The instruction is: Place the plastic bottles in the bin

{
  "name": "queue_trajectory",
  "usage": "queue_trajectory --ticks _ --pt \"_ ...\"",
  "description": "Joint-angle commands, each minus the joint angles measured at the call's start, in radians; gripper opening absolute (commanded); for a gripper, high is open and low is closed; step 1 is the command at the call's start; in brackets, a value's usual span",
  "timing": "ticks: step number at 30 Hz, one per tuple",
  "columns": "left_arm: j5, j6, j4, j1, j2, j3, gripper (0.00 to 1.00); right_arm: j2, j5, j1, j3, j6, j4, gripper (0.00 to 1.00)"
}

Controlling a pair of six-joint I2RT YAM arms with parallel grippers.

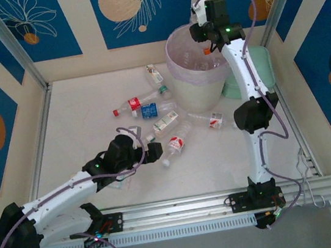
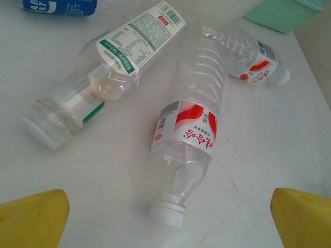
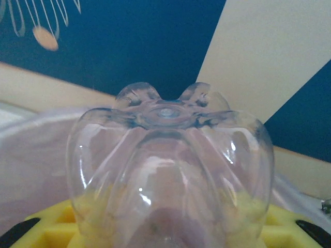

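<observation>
Our right end effector (image 1: 205, 33) is hovering over the bin (image 1: 201, 91) at the far right, clamping a clear bottle (image 3: 170, 165) by its body, base pointing outward. Our left end effector (image 1: 156, 152) — fingers (image 2: 31, 219) standing apart — is facing a red-labelled bottle (image 2: 189, 132) lying on the table (image 1: 88, 98) just right of it: white cap (image 2: 167, 213) nearest, long axis running away, walls clear and crumpled.

Glossy clear plastic bottles (image 2: 189, 129) on matt white table (image 2: 279, 150)
</observation>
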Motion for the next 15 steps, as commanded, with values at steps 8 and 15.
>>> queue_trajectory --ticks 8,15 --pt "-0.04 -0.017 -0.056 0.007 -0.031 -0.011 0.99 0.136 -0.068 -0.013 0.046 -0.063 -0.071 0.0" --pt "-0.029 -0.015 -0.034 0.007 -0.015 -0.014 0.98 0.203 -0.088 -0.018 0.033 -0.002 -0.125 0.0"
